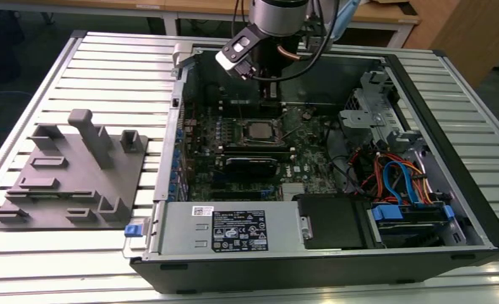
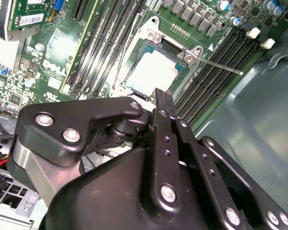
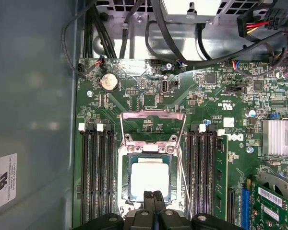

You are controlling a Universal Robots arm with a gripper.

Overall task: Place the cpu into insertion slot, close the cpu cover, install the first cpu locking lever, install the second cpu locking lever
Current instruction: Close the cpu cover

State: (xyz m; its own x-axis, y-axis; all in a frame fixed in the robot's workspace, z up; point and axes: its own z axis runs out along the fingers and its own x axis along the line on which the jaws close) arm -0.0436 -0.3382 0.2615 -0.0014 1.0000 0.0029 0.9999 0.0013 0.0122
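Observation:
The cpu lies flat in the insertion slot with its silver top up; it also shows as the cpu and the cpu. The cpu cover is swung open and lies back on the board beyond the socket. A thin locking lever stands unlatched beside the socket, and the lever sticks out over the memory slots. My gripper hangs just above the cpu's near edge. Its black fingers are shut together with nothing between them. The gripper reaches down into the open case.
Black memory slots flank the socket on both sides. A finned heatsink and loose cables lie nearby. The case wall is close by. A power supply and a grey fixture plate sit toward the front.

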